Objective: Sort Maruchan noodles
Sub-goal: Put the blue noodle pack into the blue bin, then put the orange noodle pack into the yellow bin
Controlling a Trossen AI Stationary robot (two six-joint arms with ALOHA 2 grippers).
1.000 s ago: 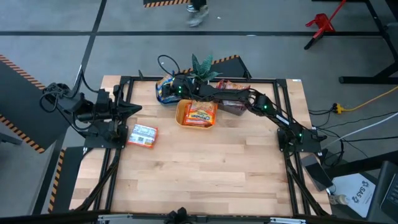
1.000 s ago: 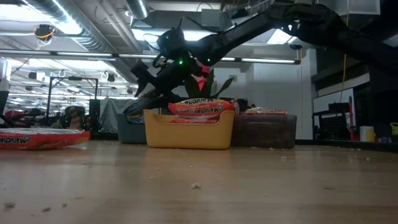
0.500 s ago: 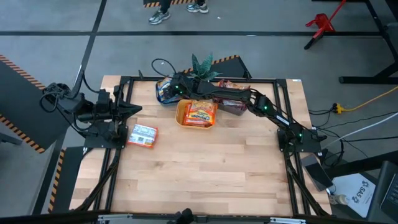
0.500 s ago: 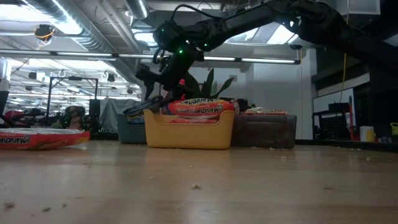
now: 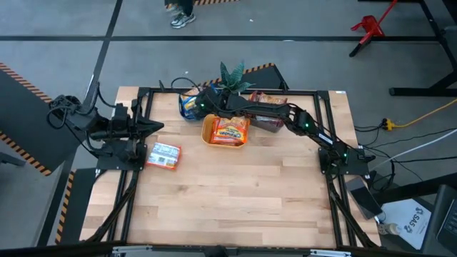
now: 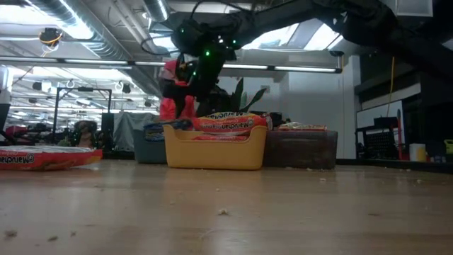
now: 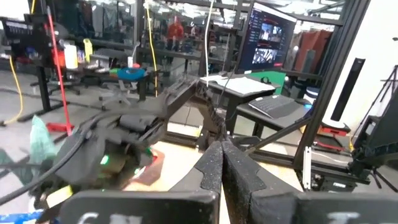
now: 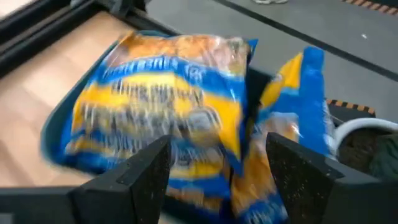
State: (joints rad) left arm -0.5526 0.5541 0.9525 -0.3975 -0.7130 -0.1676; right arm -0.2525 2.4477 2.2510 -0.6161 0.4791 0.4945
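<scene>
My right gripper hangs open over the teal bin at the table's far side and holds nothing. Two yellow-and-blue noodle packets lie in that bin, overlapping, under its spread fingers. Orange packets fill the orange bin. The grey bin to its right holds a red packet. One red-and-white packet lies flat on the table by the left arm. My left gripper waits shut at the left edge.
The three bins stand in a row along the far edge, with a small green plant behind them. Black frame rails run along the table's sides. The near half of the wooden table holds only crumbs. A person walks on the floor beyond the far edge.
My right gripper has turned above the teal bin and shifted slightly toward the table's right. The yellow-and-blue packet that slanted down below it a second ago now lies level at the top of the teal bin. The person behind has walked leftward.
</scene>
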